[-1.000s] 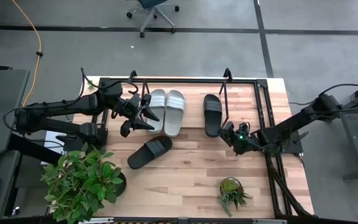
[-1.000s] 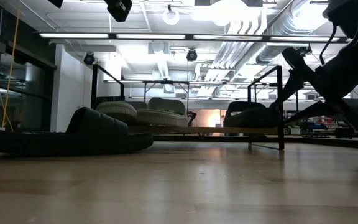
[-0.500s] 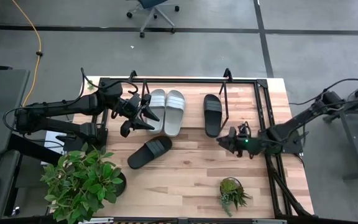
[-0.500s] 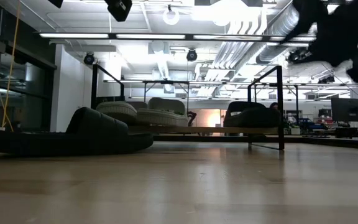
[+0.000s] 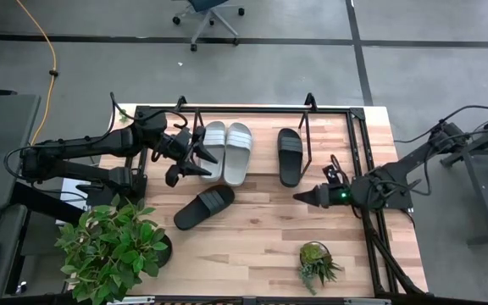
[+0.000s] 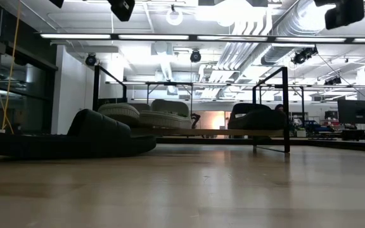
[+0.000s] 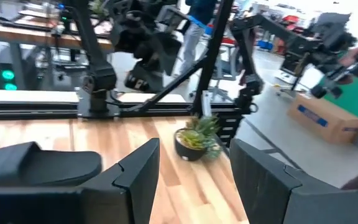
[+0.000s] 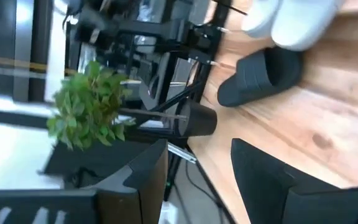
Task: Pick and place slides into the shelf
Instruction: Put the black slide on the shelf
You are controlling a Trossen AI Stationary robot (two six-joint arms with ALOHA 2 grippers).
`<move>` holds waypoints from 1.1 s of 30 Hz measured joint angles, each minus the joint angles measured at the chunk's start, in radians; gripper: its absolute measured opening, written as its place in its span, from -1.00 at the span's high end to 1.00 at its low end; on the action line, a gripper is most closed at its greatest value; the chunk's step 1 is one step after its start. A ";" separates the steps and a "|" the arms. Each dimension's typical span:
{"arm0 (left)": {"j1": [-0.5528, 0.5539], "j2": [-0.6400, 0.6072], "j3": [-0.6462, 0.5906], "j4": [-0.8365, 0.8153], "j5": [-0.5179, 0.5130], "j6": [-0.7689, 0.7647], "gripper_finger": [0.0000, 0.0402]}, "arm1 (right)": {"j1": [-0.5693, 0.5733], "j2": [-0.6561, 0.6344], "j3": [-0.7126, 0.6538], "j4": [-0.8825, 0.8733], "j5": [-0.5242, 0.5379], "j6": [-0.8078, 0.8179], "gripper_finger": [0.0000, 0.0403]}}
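With three slides already in the shelf (image 5: 305, 135), the left gripper, fingers apart and empty, should swing toward the last black slide (image 5: 204, 207) lying just outside the shelf's open front and pinch its strap squarely, while the right gripper, fingers also apart, waits on the right.

Left arm reaches in from the table's left side, its left gripper (image 5: 195, 158) raised, fingers (image 7: 138, 171) parted, empty; right arm stretches in from the right, right gripper (image 5: 302, 197) spread, holding nothing.

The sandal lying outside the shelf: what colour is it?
Black. The sandal shows best in the high view, on the wooden table.
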 joint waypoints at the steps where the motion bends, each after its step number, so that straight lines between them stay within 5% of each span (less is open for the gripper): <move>1: 0.000 0.000 0.000 0.000 -0.011 0.002 0.08 | 0.000 0.000 0.004 0.000 -0.003 -0.032 0.17; 9: 0.000 0.001 0.000 -0.049 -0.042 0.040 0.08 | -0.001 0.033 0.007 -0.027 -0.045 -0.186 0.17; 17: -0.030 0.000 0.000 -0.330 -0.002 0.066 0.13 | -0.001 0.115 0.007 -0.020 -0.045 -0.258 0.17; 29: -0.181 -0.001 0.000 -0.490 -0.032 0.058 0.61 | -0.001 0.130 0.007 0.008 0.015 -0.292 0.17; 33: -0.237 -0.001 0.000 -0.566 -0.139 -0.046 0.77 | -0.001 0.130 0.007 0.060 0.050 -0.290 0.17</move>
